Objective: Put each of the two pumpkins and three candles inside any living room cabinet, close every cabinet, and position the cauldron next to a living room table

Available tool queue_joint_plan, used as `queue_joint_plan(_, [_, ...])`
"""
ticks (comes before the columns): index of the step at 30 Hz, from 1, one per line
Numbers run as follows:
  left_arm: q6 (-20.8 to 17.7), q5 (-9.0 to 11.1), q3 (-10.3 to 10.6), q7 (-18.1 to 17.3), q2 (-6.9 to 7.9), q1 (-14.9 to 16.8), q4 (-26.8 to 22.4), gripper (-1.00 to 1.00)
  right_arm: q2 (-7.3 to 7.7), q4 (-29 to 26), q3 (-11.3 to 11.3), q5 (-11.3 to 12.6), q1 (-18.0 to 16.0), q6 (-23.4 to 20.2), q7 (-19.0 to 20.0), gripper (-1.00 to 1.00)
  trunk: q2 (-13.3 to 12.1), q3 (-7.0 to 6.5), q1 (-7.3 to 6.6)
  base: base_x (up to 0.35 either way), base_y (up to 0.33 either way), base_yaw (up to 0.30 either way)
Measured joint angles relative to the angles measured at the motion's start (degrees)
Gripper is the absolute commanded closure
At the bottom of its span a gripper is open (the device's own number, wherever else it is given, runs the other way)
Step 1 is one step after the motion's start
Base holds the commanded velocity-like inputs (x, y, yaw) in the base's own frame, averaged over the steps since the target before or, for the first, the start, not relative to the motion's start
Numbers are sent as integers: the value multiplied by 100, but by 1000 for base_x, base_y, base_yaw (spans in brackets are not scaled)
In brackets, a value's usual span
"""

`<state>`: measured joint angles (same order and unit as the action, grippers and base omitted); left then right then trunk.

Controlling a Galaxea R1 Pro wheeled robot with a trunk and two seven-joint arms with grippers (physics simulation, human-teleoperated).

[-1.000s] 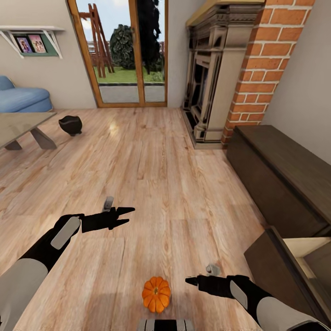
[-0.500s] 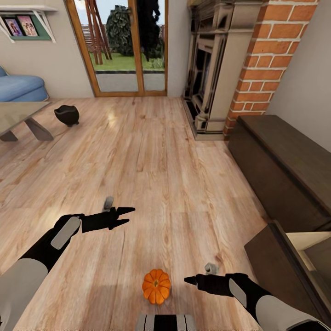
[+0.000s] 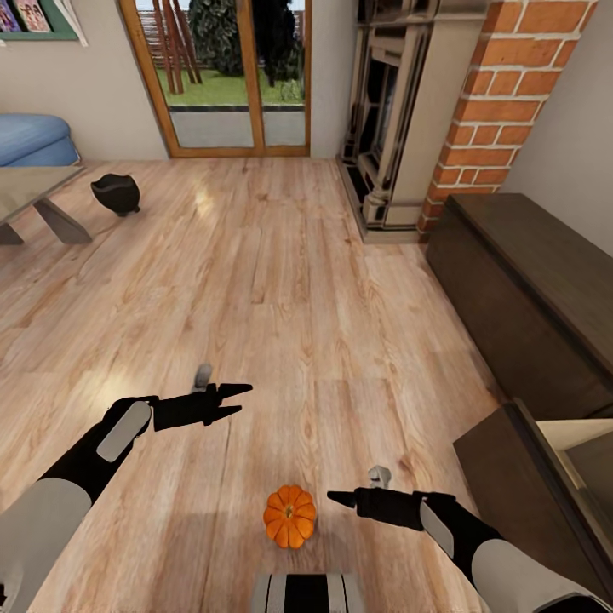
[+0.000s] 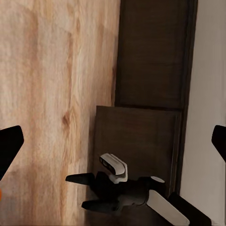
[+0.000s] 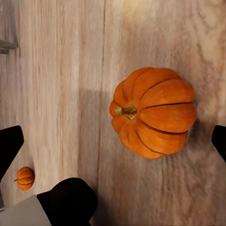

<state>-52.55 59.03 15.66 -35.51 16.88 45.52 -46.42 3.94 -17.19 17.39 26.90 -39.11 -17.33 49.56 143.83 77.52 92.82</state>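
Head view has a pumpkin [image 3: 289,516] on the floor just ahead of the base, the right gripper [image 3: 335,497] beside it with fingers spread, empty; the left gripper [image 3: 241,398] hangs open farther off. Judged step: reaching for this pumpkin; next the right arm must lower and straddle it, then carry it to the cabinet [image 3: 545,298], whose drawer [image 3: 502,485] stands open. Right wrist view adds a second pumpkin [image 5: 25,178] farther along the floor

Far ahead of the claws, a carved fireplace [image 3: 387,119] is standing against a red brick column [image 3: 502,102]. A wood-framed glass door [image 3: 226,77] is showing greenery outside. A blue sofa [image 3: 30,140] is sitting well beyond the left claw, under a framed picture [image 3: 30,17].
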Motion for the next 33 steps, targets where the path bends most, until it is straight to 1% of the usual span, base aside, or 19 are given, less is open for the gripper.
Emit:
queue_joint_plan(3, [0, -1, -1, 0, -27, 0, -1, -100, -19, -10, -26, 27, 0, 57, -1, -100, 4, 66, 8, 0, 0, 0])
queue_joint_plan(5, [64, 36, -17, -36, -88, -65, -41, -100, -20, -64, -96, 96, -61, 49, 64, -100, 5, 66, 8, 0, 0, 0])
queue_joint_plan(6, [97, 37, -18, -36, -89, -77, -40, -100, -21, -63, -128, 104, -61, 47, 80, -100, 5, 66, 8, 0, 0, 0])
queue_joint_plan(10, [148, 29, -26, -37, -139, -161, -26, -100, -30, -116, -78, 99, -141, 120, 99, -100, 5, 66, 8, 0, 0, 0])
queue_joint_plan(14, [156, 32, -32, -36, -148, -180, -25, -100, -33, -158, -71, 97, -163, 221, 105, -100, 5, 66, 8, 0, 0, 0])
queue_joint_plan(33, [158, 26, -27, -35, -159, -184, -44, -100, -34, -162, -61, 86, -167, 248, 95, -100, 30, 487, 57, 0, 0, 0])
